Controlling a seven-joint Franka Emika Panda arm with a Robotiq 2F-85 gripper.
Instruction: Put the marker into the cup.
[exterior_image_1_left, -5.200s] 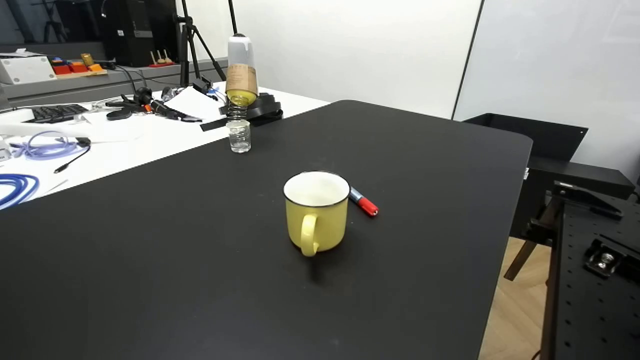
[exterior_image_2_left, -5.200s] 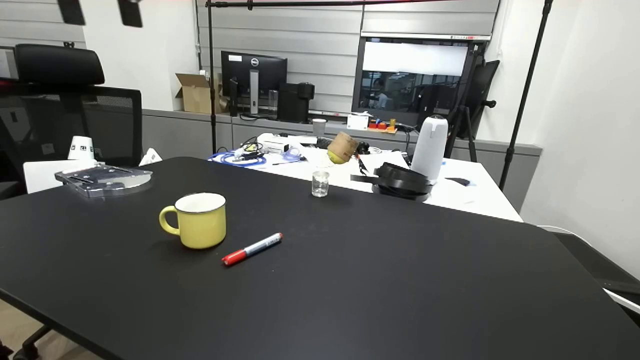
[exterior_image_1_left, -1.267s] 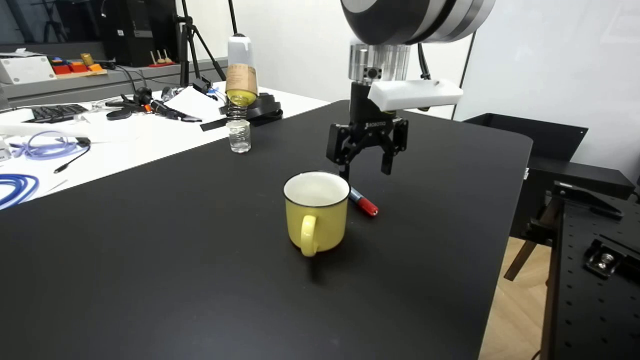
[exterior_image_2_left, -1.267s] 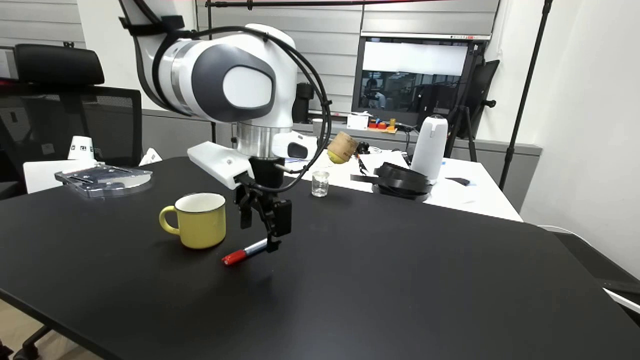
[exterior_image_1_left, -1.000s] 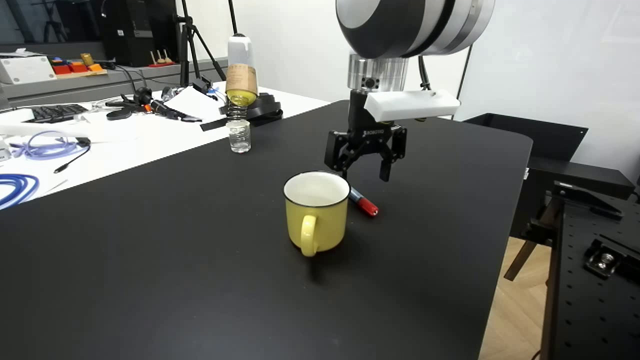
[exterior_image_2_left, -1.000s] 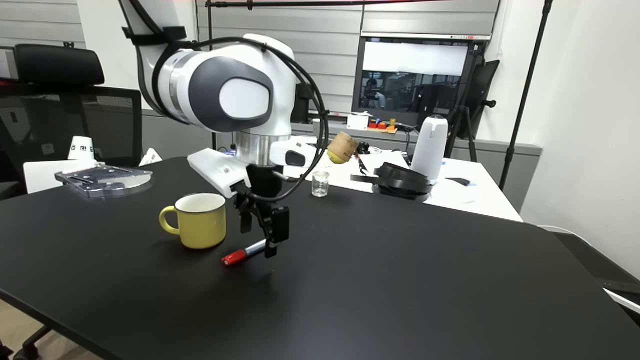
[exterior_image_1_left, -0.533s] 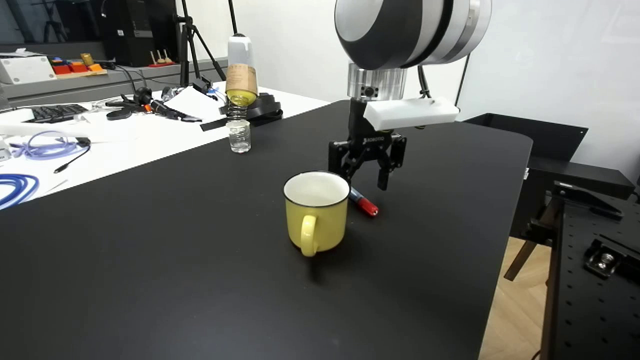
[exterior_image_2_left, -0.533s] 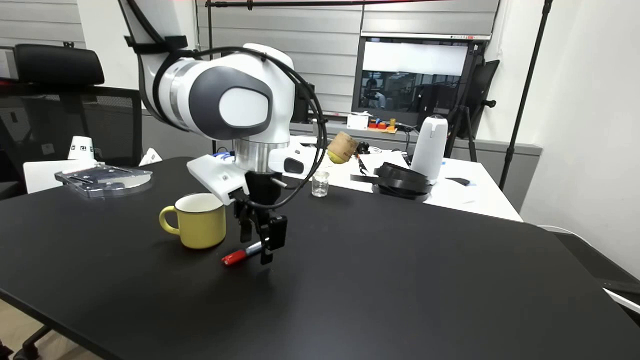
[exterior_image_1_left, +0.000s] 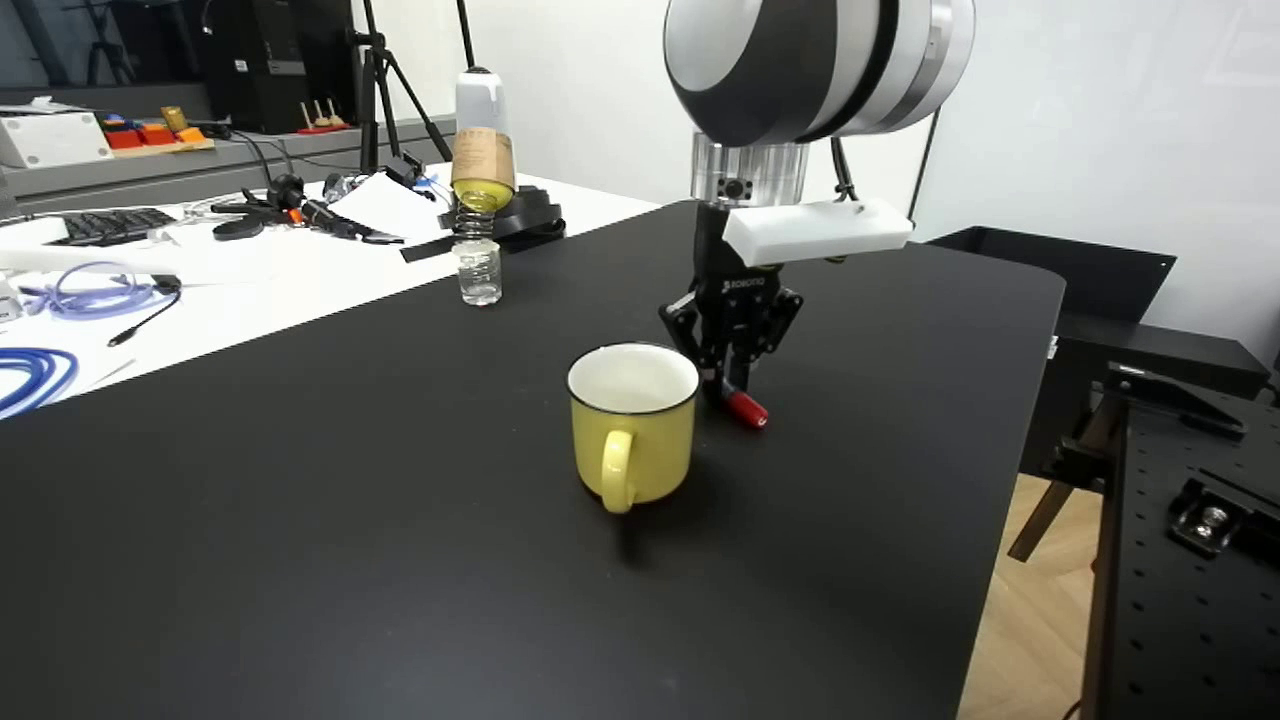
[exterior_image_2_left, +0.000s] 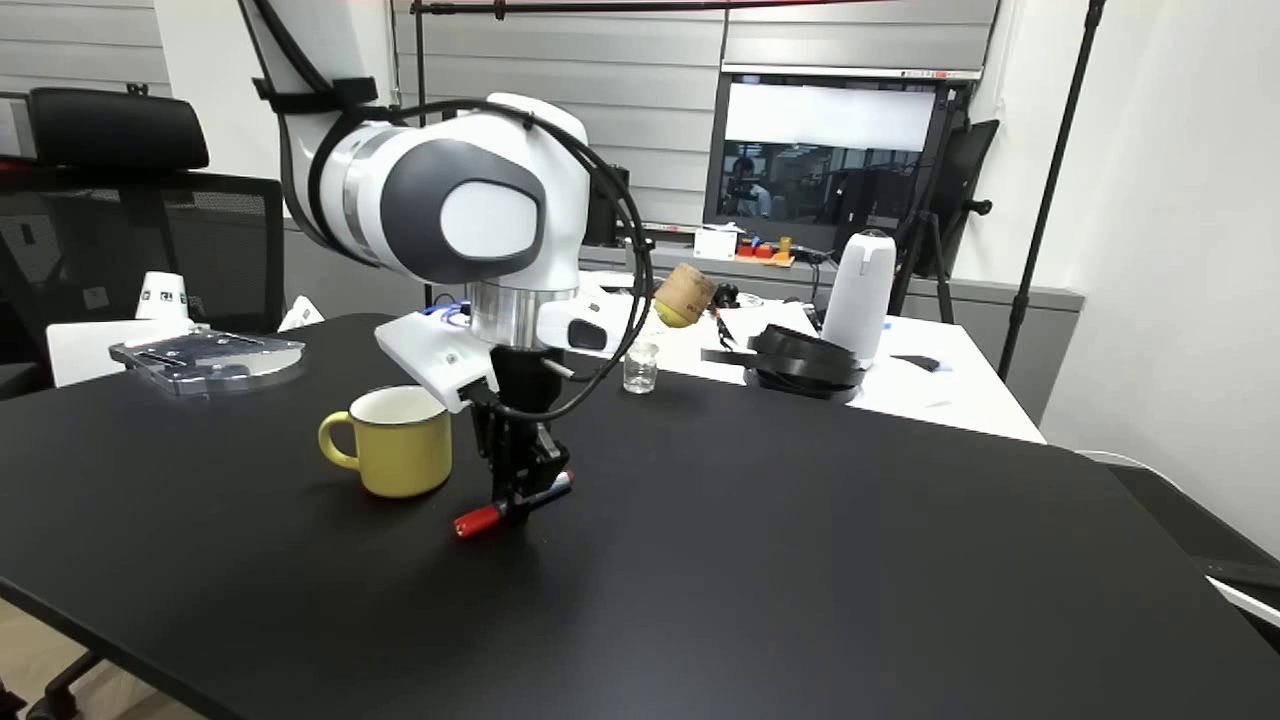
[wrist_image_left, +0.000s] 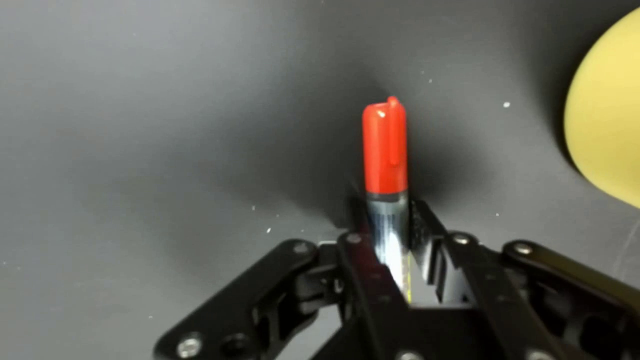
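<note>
The marker (wrist_image_left: 385, 150), with its red cap and silvery barrel, lies between the two fingers of my gripper (wrist_image_left: 388, 214) in the wrist view. Both fingers are closing on the barrel just behind the cap, but the gripper is not yet shut on it. In both exterior views the red cap (exterior_image_1_left: 748, 409) sticks out from the fingertips near the tabletop; the far end (exterior_image_2_left: 560, 484) shows on the opposite side. Whether the marker touches the table I cannot tell. The yellow cup (exterior_image_2_left: 410, 455) stands upright close beside the gripper, its white inside (exterior_image_1_left: 633, 378) showing. Its yellow side (wrist_image_left: 610, 115) fills the wrist view's right edge.
A small glass (exterior_image_2_left: 640, 368) stands near the far edge of the black table (exterior_image_2_left: 800, 560). A transparent flat plate (exterior_image_2_left: 215, 360) lies at the table's left in an exterior view. Behind is a white desk with cables, a black strap (exterior_image_2_left: 805, 362) and a keyboard (exterior_image_1_left: 110, 226).
My gripper came down over the marker and its fingers went from open to closing on it. The marker shifted and turned slightly. The cup has stayed in place.
</note>
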